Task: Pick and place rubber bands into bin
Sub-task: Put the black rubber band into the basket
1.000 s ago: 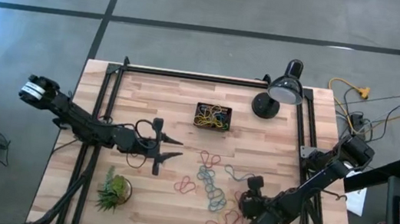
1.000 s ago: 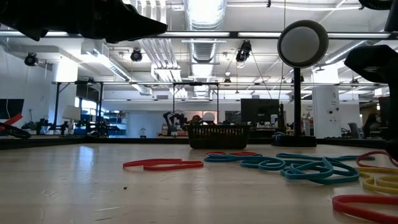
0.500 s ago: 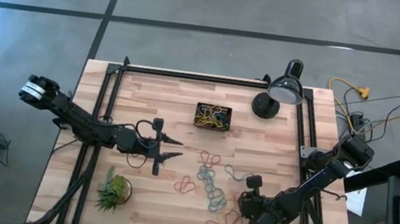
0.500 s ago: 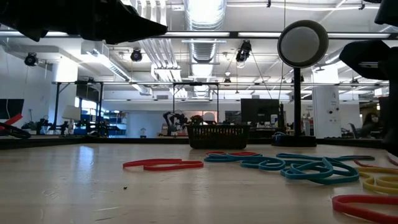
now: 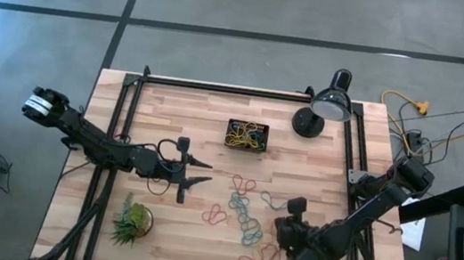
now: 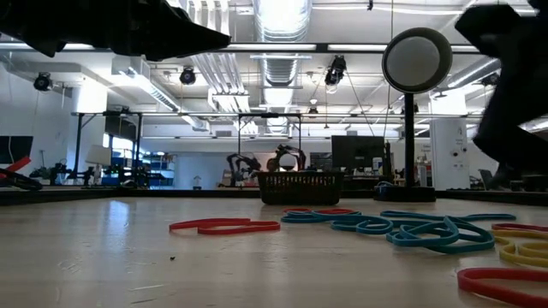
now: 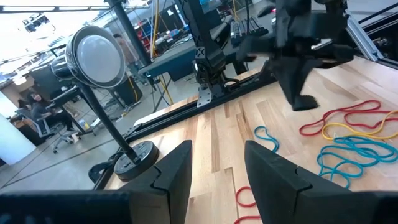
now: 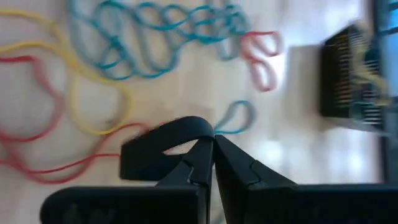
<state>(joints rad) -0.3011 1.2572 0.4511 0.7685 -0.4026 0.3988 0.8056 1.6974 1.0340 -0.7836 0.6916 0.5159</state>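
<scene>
The rubber bands [image 5: 243, 217] lie loose on the wooden table [image 5: 171, 113] in a tangle of blue, red and yellow loops, with a few more already inside the bin [image 5: 247, 136], which sits farther back near the desk lamp [image 5: 325, 106]. In the low view the bands [image 6: 402, 229] spread flat across the tabletop, and the nearest red one is cut off at the picture's edge; the bin [image 6: 300, 186] shows there only as a dark ribbed basket, its contents hidden by its wall.

The right gripper [image 5: 283, 229] hovers just beside the pile, on the side away from the left arm. Its fingers [image 8: 186, 163] are pressed together with a dark loop held at their tips, and the right wrist view is smeared, so the bands [image 8: 155, 37] ahead of the tips read as soft coloured streaks; a small blue loop lies just past the fingertips, apart from them. The bin [image 8: 357, 81] is a dark blur beyond.

The left gripper [image 5: 200, 171] waits above the table, near a small spiky plant [image 5: 132, 220], its fingers [image 7: 177, 168] spread apart and empty; the bands [image 7: 348, 134] lie well ahead of them.
</scene>
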